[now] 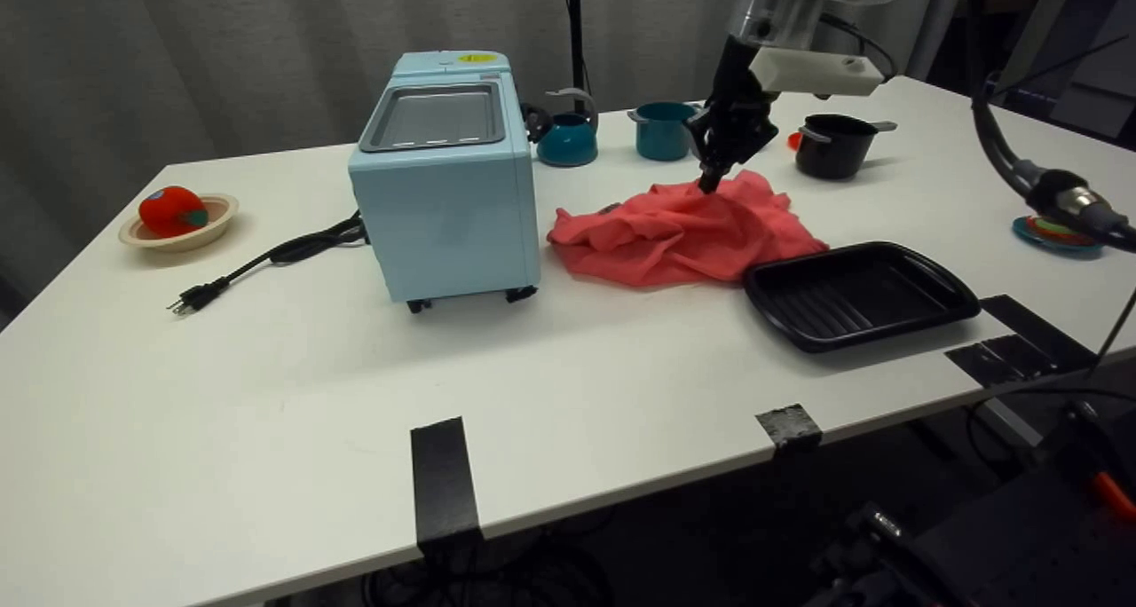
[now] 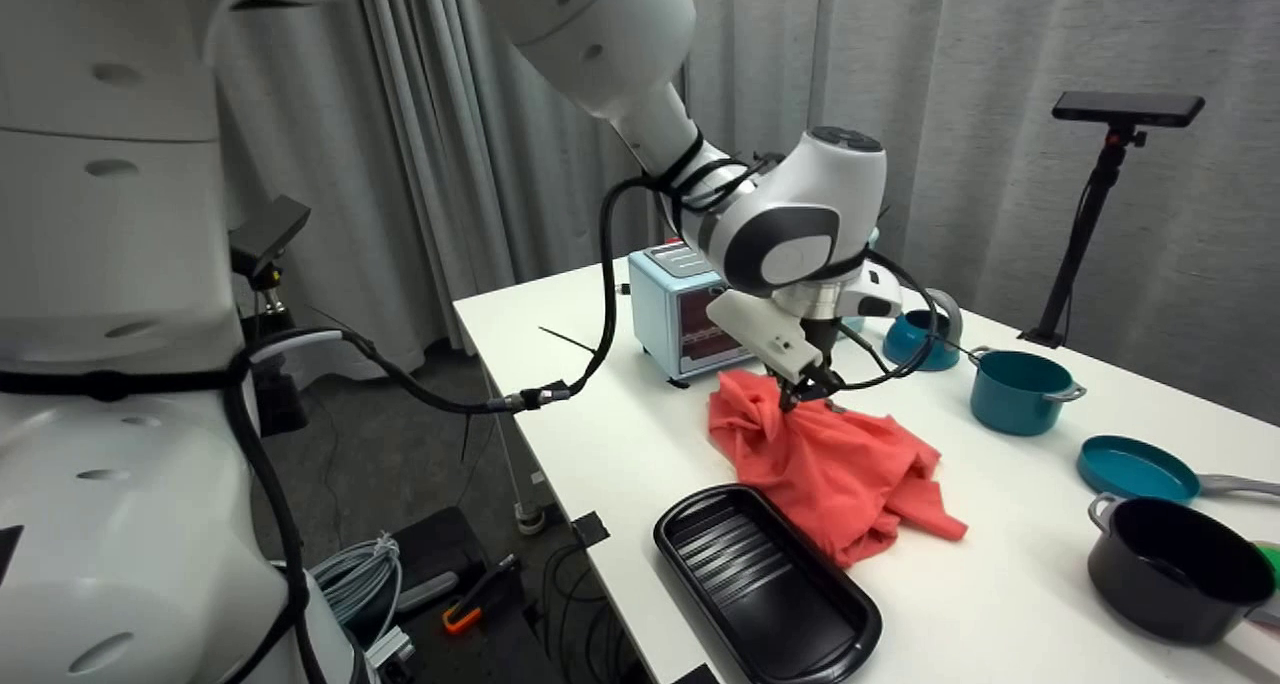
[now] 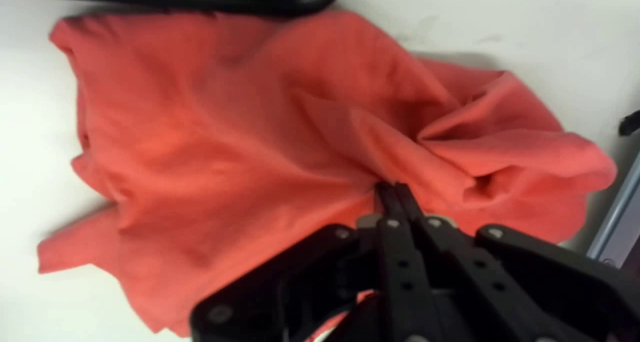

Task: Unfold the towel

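Note:
A red towel (image 1: 674, 248) lies crumpled on the white table, with folds and bunched edges; it also shows in an exterior view (image 2: 845, 474) and in the wrist view (image 3: 215, 137). My gripper (image 1: 709, 184) points down onto the towel, also in an exterior view (image 2: 788, 401). In the wrist view the fingertips (image 3: 391, 186) are together, with folds running in to them, so a small pinch of cloth appears held between them. The cloth is raised slightly at the tips. The exact bit between the fingers is hidden.
A black tray (image 1: 874, 292) sits against the towel's edge. A light blue toaster oven (image 1: 448, 208) stands beside it, its cord (image 1: 302, 248) on the table. A teal kettle (image 1: 568, 142), a teal pot (image 1: 663, 135) and a black pot (image 1: 830, 153) stand behind.

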{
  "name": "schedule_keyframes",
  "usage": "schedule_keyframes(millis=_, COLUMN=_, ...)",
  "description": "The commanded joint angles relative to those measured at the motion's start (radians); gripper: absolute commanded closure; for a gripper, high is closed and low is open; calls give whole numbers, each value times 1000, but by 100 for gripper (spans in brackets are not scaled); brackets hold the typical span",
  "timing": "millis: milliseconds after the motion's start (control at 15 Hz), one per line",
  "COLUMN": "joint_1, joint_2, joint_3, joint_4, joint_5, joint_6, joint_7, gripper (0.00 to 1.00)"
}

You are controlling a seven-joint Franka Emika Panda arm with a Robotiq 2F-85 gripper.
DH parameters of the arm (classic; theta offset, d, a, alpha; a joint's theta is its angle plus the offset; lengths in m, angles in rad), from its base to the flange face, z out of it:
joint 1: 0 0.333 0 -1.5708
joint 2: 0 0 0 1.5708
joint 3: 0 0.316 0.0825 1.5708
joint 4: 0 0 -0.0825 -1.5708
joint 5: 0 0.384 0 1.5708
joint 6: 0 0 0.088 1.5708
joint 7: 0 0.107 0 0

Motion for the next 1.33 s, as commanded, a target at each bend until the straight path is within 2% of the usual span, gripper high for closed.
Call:
schedule_keyframes(millis=0, joint_1=23, joint_2=-240, joint_3=-63, joint_4=-159, joint_5=-94, joint_6=-173, joint_7=-12, gripper=100)
schedule_keyframes(millis=267, joint_1=21, joint_2=-381, joint_3=-121, joint_4=-233, joint_5=-268, joint_6=-464, joint_7=7, gripper=100)
schedule_keyframes(millis=333, joint_1=18, joint_2=-395, joint_3=-131, joint_4=-258, joint_5=-319, joint_6=-506, joint_7=26, gripper=74)
schedule_keyframes(millis=400, joint_1=15, joint_2=-407, joint_3=-141, joint_4=-275, joint_5=-359, joint_6=-558, joint_7=38, gripper=73)
schedule_keyframes(millis=600, joint_1=11, joint_2=-412, joint_3=-160, joint_4=-326, joint_5=-483, joint_6=-622, joint_7=98, gripper=52)
schedule_keyframes(millis=800, joint_1=22, joint_2=-417, joint_3=-168, joint_4=-354, joint_5=-509, joint_6=-564, joint_7=97, gripper=28)
schedule_keyframes(millis=1067, joint_1=42, joint_2=-403, joint_3=-164, joint_4=-361, joint_5=-437, joint_6=-359, joint_7=72, gripper=1)
schedule_keyframes(millis=1267, joint_1=63, joint_2=-354, joint_3=-159, joint_4=-357, joint_5=-359, joint_6=-159, joint_7=73, gripper=0)
